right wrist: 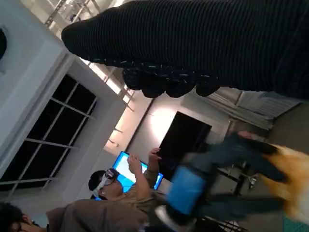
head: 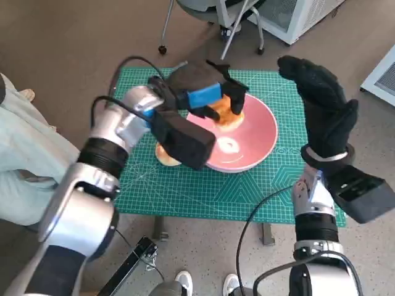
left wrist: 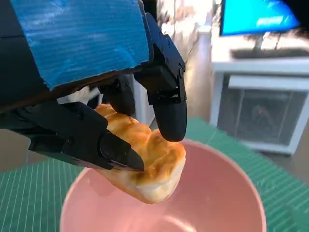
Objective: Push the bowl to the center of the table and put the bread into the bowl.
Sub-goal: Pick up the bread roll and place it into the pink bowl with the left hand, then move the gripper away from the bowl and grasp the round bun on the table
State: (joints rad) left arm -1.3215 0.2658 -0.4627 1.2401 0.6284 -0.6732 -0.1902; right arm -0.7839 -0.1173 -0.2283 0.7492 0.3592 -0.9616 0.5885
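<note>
A pink bowl (head: 253, 139) sits near the middle of the green mat. My left hand (head: 203, 92) hangs over the bowl's far-left part and grips a golden piece of bread (head: 227, 111). In the left wrist view the bread (left wrist: 149, 164) is pinched between black fingers (left wrist: 169, 116) just above the bowl's (left wrist: 222, 193) inside. My right hand (head: 321, 105), in the black glove, is raised to the right of the bowl with its fingers held together and nothing in it. The right wrist view shows the glove (right wrist: 203, 43), the left hand (right wrist: 203, 188) and the bread (right wrist: 294, 174), blurred.
A second piece of bread (head: 165, 155) lies on the green mat (head: 185, 191) left of the bowl, partly hidden by my left wrist camera. A person's pale-clad legs (head: 18, 154) are at the table's left. A chair base (head: 203, 24) stands beyond the table. A person (right wrist: 120, 193) shows in the right wrist view.
</note>
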